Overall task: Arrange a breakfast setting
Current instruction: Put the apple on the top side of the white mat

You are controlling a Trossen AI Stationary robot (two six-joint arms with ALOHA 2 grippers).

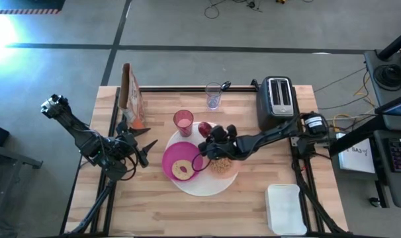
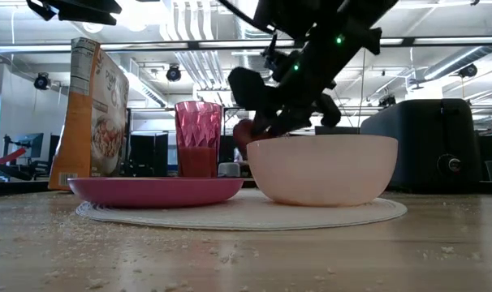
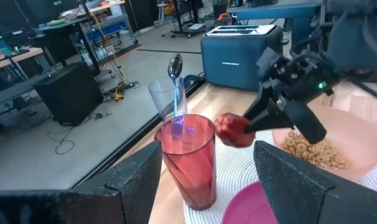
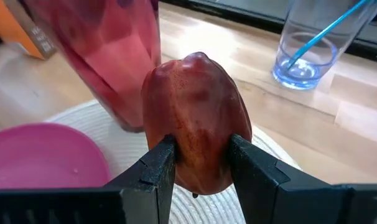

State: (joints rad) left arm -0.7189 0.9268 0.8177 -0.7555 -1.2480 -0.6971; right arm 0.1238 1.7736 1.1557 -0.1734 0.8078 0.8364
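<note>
A large white placemat [image 1: 202, 185] carries a magenta plate [image 1: 173, 157] with a round bread [image 1: 182, 170] in it, and a peach bowl [image 1: 222, 166] with cereal. At the placemat's far edge stands the pink tumbler [image 1: 182, 122]. Beyond it is the clear cup [image 1: 214, 96] with the teal-handled spoon [image 3: 175, 87] in it. My right gripper [image 1: 207, 135] is shut on the small red fruit [image 4: 195, 112] between the tumbler and the peach bowl. My left gripper [image 1: 139, 142] stands open left of the placemat, short of the tumbler, with nothing between its fingers. My right gripper pinches the red fruit's two opposite sides [image 4: 176, 146] between its two fingers [image 4: 158, 163]. The fingers come from the table's right, slanting down. The fruit [image 3: 232, 130] is lifted clear, above the placemat's far part, close to the tumbler.
A cereal box [image 1: 131, 98] stands at the far left of the table, a black-and-silver toaster [image 1: 278, 100] at the far right, a white tub [image 1: 284, 208] at the near right. Crumbs lie scattered on the near wood [image 2: 230, 259].
</note>
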